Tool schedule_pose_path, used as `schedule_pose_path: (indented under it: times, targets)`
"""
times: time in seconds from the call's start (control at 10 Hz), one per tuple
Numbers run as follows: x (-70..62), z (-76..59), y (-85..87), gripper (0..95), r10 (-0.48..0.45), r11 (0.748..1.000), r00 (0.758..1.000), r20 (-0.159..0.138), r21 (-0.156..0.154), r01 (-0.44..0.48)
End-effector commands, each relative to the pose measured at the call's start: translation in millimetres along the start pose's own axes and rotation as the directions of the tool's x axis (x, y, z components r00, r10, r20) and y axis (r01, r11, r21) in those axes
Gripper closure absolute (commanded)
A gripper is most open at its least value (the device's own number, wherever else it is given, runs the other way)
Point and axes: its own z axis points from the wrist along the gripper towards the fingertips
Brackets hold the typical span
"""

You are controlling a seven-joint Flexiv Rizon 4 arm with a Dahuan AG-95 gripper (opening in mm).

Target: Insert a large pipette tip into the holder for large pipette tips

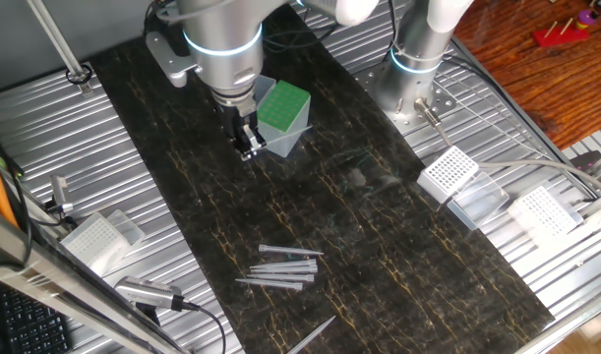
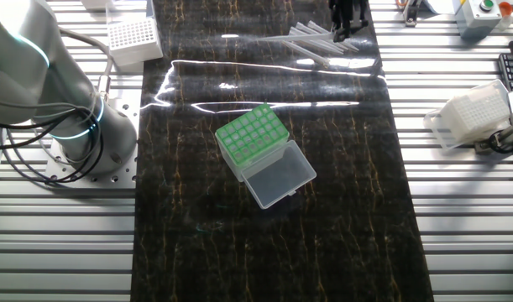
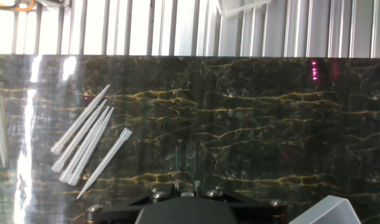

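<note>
Hand view shows my jaws [image 3: 186,186] held high; they pinch a large pipette tip. Large pipette tips [image 3: 84,140] lie loose on the counter [image 1: 379,246], well apart from the green-topped holder [image 2: 254,141], lid open for loading.

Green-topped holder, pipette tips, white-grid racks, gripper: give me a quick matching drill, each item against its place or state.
Items:
1. holder for large pipette tips
2. large pipette tips
3. white-grid rack
4. gripper

States:
A. lying loose in a cluster on the dark mat
B. on the metal slats beside the mat
C. lid swung open, green top exposed
D. raised above the mat, carrying a large pipette tip

Pairs: 1-C, 2-A, 3-B, 4-D
</note>
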Motion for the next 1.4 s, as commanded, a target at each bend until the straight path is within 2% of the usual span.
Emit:
schedule_pose_path:
  times: [0.1,0.3,0.6,0.9,1.1,1.2,1.4]
  targets:
    - [-1.6,1.5,1.0,95.0,0.002,1.000,1.000,0.000,-0.001,-0.002]
    - [-7.9,8.1,8.3,95.0,0.026,1.000,1.000,0.004,-0.002,-0.026]
    - [-24.4,29.0,20.4,95.0,0.076,0.997,0.997,0.001,-0.004,-0.076]
    - [-43.8,63.7,22.1,95.0,0.129,0.991,0.992,-0.002,-0.015,-0.129]
    - [-53.9,103.8,18.5,95.0,0.146,0.989,0.989,0.007,-0.017,-0.146]
    - [-57.0,118.8,17.6,95.0,0.150,0.989,0.989,0.009,-0.019,-0.150]
    - [-63.5,153.5,17.6,95.0,0.166,0.986,0.985,0.037,-0.020,-0.166]
